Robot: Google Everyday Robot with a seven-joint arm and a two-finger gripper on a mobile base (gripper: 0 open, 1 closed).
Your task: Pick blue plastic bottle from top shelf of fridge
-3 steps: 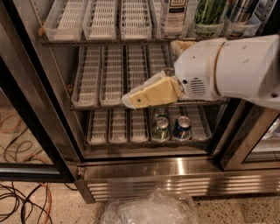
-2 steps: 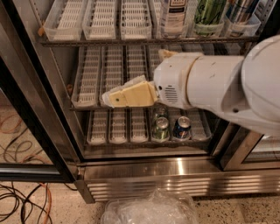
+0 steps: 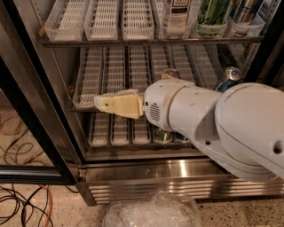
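Gripper (image 3: 104,103) parked low and pointing the wrong way, plenty to bump on the way up

I've got it in front of the middle rack (image 3: 111,75), aimed left, while the bottle (image 3: 177,17) is up on the top shelf (image 3: 133,42) to the right, standing in a tray just beside the green bottle (image 3: 213,11) (only its lower half is in frame). The jaws are wide apart. My worry is the swing: the fat forearm is close to the cans (image 3: 230,76) on the right, so turning could knock them, and rising carelessly could catch the shelf's front edge. Coming in off-line could also shove the green bottle, or grab it instead. If the jaws don't stay open wide enough, they'd just push the bottle back down its lane.
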